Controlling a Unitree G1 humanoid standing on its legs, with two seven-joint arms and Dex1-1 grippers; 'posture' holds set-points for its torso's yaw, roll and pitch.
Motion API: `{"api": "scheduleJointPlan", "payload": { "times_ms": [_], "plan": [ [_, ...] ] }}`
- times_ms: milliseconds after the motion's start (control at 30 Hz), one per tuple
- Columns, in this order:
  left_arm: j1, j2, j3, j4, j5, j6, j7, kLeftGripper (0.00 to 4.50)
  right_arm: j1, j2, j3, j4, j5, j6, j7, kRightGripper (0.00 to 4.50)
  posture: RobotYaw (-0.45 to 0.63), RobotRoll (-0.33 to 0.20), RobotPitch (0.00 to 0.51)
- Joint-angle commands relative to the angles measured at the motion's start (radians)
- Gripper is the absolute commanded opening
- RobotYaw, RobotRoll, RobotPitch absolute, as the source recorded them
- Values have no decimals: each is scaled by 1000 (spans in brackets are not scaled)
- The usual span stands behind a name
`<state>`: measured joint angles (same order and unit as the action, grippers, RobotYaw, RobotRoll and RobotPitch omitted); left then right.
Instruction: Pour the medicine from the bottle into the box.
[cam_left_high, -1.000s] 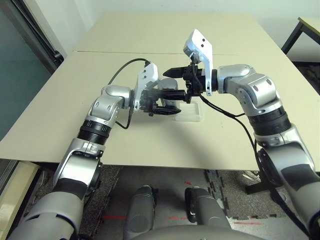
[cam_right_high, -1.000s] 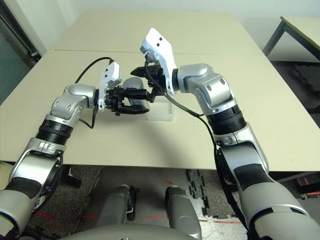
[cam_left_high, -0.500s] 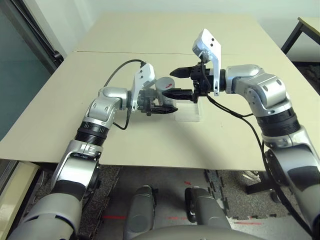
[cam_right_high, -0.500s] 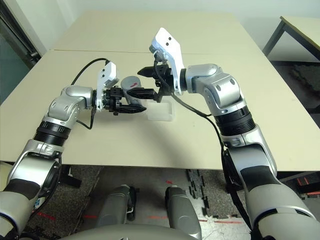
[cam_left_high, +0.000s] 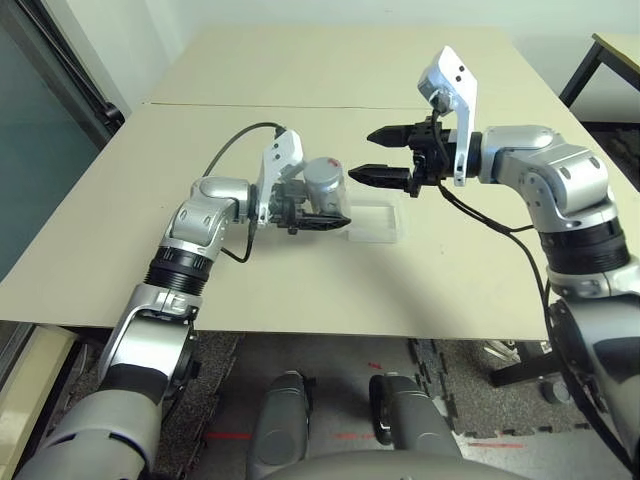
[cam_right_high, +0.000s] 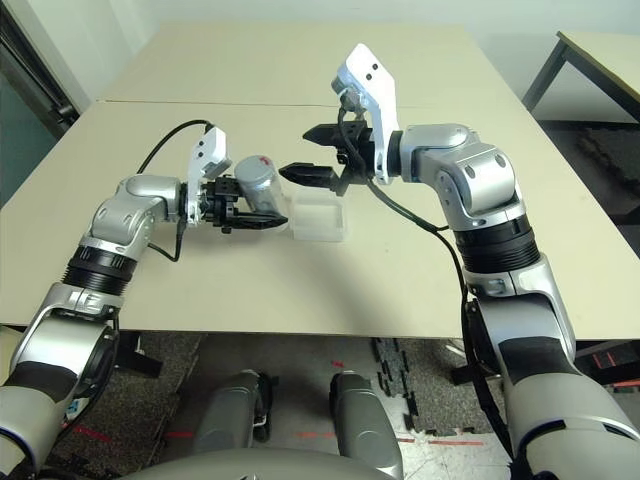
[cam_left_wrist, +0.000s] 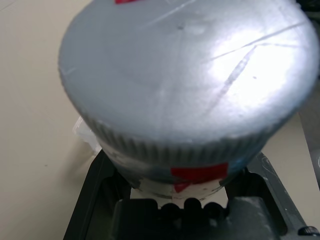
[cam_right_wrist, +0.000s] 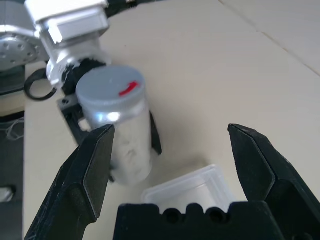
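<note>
Beige tabletops are stretching across the scene, two of them meeting along a seam (cam_left_high: 250, 104) that is running across the far half at about 12 o'clock from the arms, with the bare beige table (cam_left_high: 120, 230) spreading out at 9 o'clock. Near the middle of this surface the clear plastic box (cam_left_high: 378, 222) is lying flat and uncovered; whether any medicine is sitting inside cannot be told.

At 9 o'clock of the box, the left gripper (cam_left_high: 322, 208) is clamping its black fingers (cam_left_wrist: 95, 195) around the lower body of the silver-grey bottle (cam_left_high: 324, 186), holding it just beside the box's near-left edge. The bottle is standing roughly upright with a slight lean, its round grey cap (cam_left_wrist: 190, 75) on top, and a red mark (cam_right_wrist: 128, 89) is showing on the cap as well as on the side near the fingers. A black cable (cam_left_high: 240, 140) is looping from the left wrist's white camera housing (cam_left_high: 280, 160) back toward the silver forearm.

At about 1 o'clock of the box, the right gripper (cam_left_high: 390, 153) is hovering above the table with its two black fingers (cam_right_wrist: 92, 165) spread wide and gripping nothing, pointing toward the bottle's cap without touching it. Its white camera housing (cam_left_high: 450, 80) is rising above the wrist.
</note>
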<state>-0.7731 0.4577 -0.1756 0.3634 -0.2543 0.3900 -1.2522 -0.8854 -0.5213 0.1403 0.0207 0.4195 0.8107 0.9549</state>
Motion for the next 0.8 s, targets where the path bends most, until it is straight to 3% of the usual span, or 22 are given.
{"api": "scheduleJointPlan", "payload": {
  "times_ms": [33,800],
  "plan": [
    [-12,5,4,8,-1,-6,-4,2668,6,-6,-6,-59,37,44,14,4500,50,0,91],
    [-24,-31,-15,24,6,-25,-9,2668,-68,115,83,-36,6,18,-5,4500,55,0,90]
  ]
}}
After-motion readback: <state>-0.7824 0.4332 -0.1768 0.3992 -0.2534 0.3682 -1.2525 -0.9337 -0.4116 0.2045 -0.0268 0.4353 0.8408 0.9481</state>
